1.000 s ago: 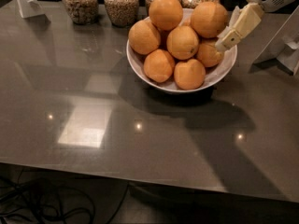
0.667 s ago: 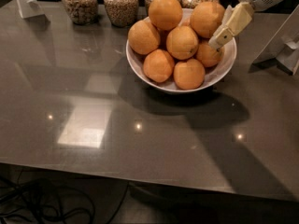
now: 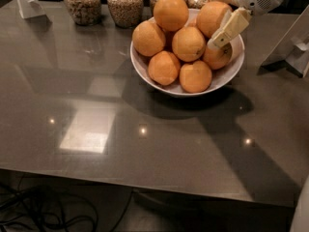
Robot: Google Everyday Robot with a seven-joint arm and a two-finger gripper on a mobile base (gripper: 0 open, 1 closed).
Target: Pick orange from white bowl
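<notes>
The white bowl [image 3: 140, 66] stands at the back middle of the dark table, heaped with several oranges. One orange [image 3: 170, 12] sits on top of the heap, and another orange [image 3: 211, 16] lies at the upper right. My gripper [image 3: 217, 41] comes in from the top right, cream and white. It reaches down over the bowl's right side, with its tip between the upper right orange and a lower right orange [image 3: 218, 58], close to or touching them. Nothing is lifted.
Several glass jars of grain [image 3: 82, 4] [image 3: 124, 5] stand in a row behind the bowl. A white stand [image 3: 28, 1] is at the back left, another white stand [image 3: 292, 45] at the right. The table's front edge [image 3: 145, 183] has cables [image 3: 38, 211] below it.
My gripper has moved left and slightly down, from beside the bowl's right rim to over the oranges on the right. The bowl and oranges have not moved.
</notes>
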